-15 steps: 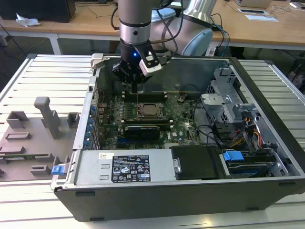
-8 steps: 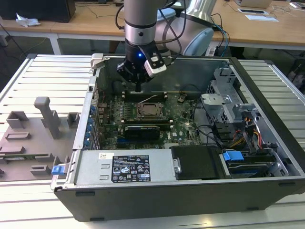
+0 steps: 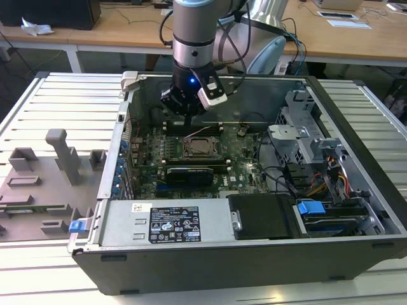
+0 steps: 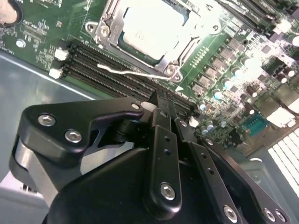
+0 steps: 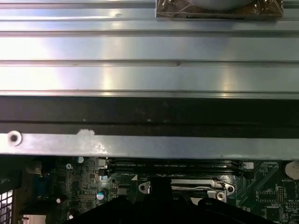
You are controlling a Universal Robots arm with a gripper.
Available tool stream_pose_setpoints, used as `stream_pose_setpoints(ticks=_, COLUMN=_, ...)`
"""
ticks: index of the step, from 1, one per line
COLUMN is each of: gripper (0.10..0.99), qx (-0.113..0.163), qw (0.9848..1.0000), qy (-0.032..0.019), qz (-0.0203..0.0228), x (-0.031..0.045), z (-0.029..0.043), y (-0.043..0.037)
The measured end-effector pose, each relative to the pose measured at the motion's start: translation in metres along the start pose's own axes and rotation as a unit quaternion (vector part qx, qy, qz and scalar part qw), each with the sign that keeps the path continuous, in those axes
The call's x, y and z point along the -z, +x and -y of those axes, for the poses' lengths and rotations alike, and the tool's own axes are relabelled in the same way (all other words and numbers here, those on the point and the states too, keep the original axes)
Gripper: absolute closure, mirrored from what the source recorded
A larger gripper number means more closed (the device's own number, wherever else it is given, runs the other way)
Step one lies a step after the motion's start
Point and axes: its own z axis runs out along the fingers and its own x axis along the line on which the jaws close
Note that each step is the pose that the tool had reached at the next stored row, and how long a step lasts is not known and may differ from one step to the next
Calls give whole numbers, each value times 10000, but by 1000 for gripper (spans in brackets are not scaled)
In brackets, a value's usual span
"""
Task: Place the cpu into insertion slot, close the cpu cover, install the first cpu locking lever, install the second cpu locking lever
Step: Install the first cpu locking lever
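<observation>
The cpu (image 4: 149, 23) lies flat in its socket on the green motherboard, its pale metal top showing through the window of the cpu cover (image 4: 108, 29), which is down over it. In the exterior view the cpu (image 3: 194, 148) is mid-board. A thin wire locking lever (image 4: 128, 72) runs along the socket's side nearest the gripper; I cannot tell whether it is latched. My gripper (image 4: 161, 99) hangs just above that side, fingers together with nothing between them. In the exterior view the gripper (image 3: 186, 122) points down behind the socket.
The open computer case (image 3: 210, 264) lies on a slatted table. Black memory slots (image 4: 93, 60) run beside the socket. A drive cage with cables (image 3: 311, 146) fills the exterior view's right; a grey fixture plate (image 3: 44, 184) lies at its left. The case wall (image 5: 149, 70) is close behind the gripper.
</observation>
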Motion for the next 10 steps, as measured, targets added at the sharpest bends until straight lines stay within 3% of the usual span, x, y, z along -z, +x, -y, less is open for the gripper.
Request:
stream_pose_setpoints(ticks=4, gripper=980, qx=-2, qw=10000, qy=0, qz=-33, x=-105, z=12, y=-64)
stream_pose_setpoints(ticks=10, gripper=980, qx=-4, qw=10000, qy=0, qz=-51, x=-181, z=19, y=-125)
